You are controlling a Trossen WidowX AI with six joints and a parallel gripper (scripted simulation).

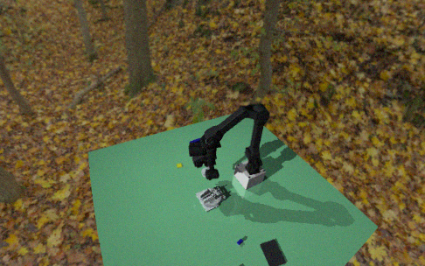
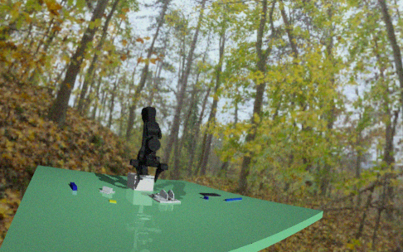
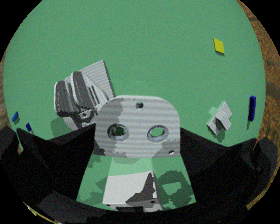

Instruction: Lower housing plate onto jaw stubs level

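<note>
The light grey housing plate (image 3: 137, 110) (image 1: 205, 172) has two large round holes and a rounded edge. My gripper (image 3: 138, 131) (image 1: 212, 174) (image 2: 148, 181) is shut on it, one finger at each side, and holds it in the air. The gripper base (image 1: 205, 204) (image 2: 167, 201) (image 3: 106, 75) lies on the green table, with two upright jaws (image 3: 80, 92) (image 2: 167, 195) standing on it. In the wrist view the jaws are left of the plate, beyond its edge. The plate is apart from them; the jaw stubs are too small to make out.
A yellow block (image 1: 179, 165) (image 2: 113, 201) (image 3: 219, 46), a small grey bracket (image 2: 107, 190) (image 3: 220, 119) and a blue block (image 2: 73, 186) (image 3: 252, 108) lie to one side. A dark slab (image 1: 274, 252) (image 2: 210, 194) and small blue piece (image 1: 240, 241) lie opposite. The white arm base (image 1: 249, 178) stands near the jaws.
</note>
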